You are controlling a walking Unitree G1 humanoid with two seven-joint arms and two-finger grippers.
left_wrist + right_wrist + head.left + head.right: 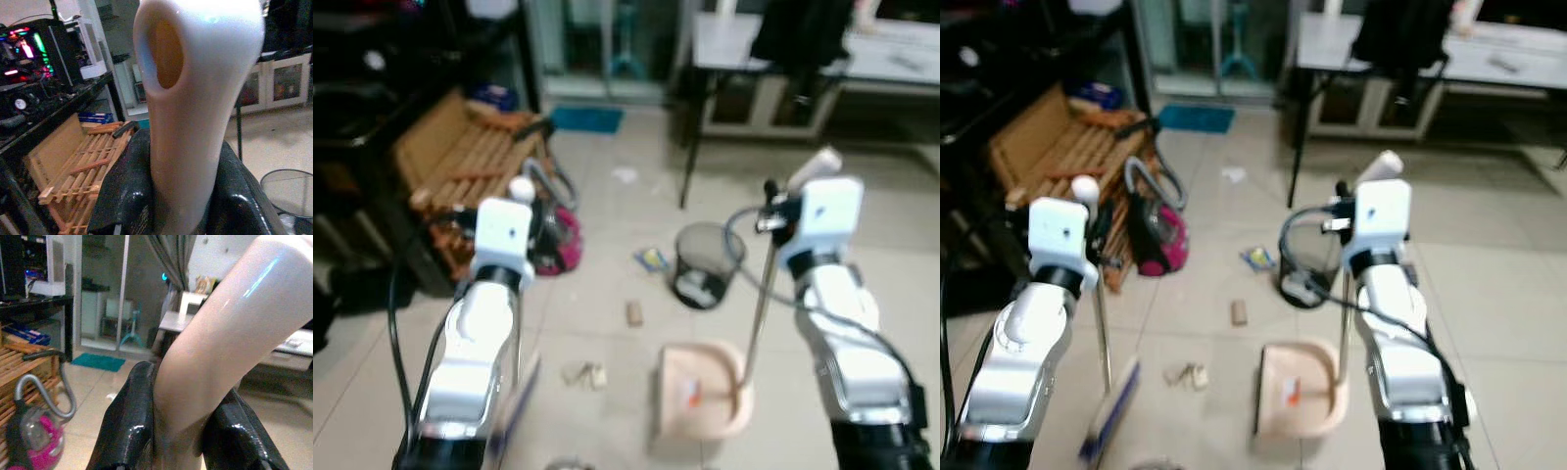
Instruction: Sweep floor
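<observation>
Two grippers are seen: the left gripper point(181, 196) and the right gripper point(183, 431). One handle is held between the jaws of each, so two handles are counted: the broom handle point(195, 98) and the dustpan handle point(230, 338). One broom point(1111, 411) and one dustpan point(700, 392) are seen below the jaws, on the floor. One round bin point(708, 262) is seen beyond the dustpan. One pink vacuum cleaner point(1157, 238) is seen. About four bits of rubbish are counted on the floor between the broom and the bin.
</observation>
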